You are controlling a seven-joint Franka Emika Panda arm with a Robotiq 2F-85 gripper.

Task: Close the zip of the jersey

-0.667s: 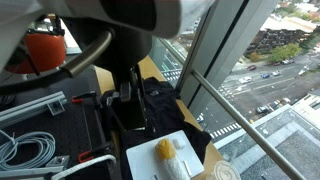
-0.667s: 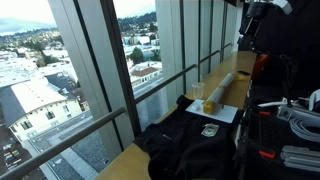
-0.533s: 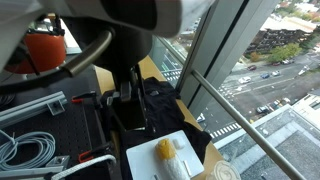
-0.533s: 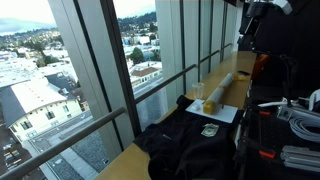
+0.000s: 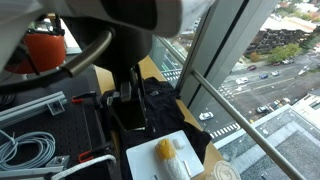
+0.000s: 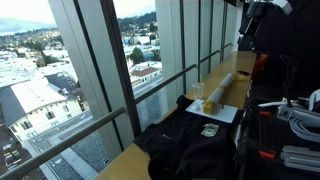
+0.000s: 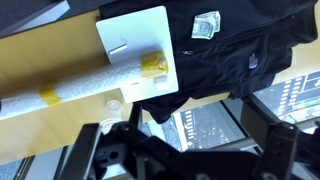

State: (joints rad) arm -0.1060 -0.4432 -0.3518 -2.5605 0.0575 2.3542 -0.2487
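The black jersey (image 6: pixel 190 148) lies crumpled on the wooden ledge by the window, with its pale logo patch (image 6: pixel 209 130) facing up. It also shows in an exterior view (image 5: pixel 160 105) and in the wrist view (image 7: pixel 240 55), where the patch (image 7: pixel 206 25) is near the top. I can make out the zip in the dark folds. My gripper (image 7: pixel 180 150) hangs high above the ledge. Its two dark fingers are spread wide and nothing is between them. It is well apart from the jersey.
A white tray (image 7: pixel 135 35) lies next to the jersey, under the yellow-taped end of a long white roll (image 7: pixel 70 85). White cables (image 5: pixel 25 148) and red-handled clamps lie on the black bench. Window glass and a metal rail (image 5: pixel 235 115) border the ledge.
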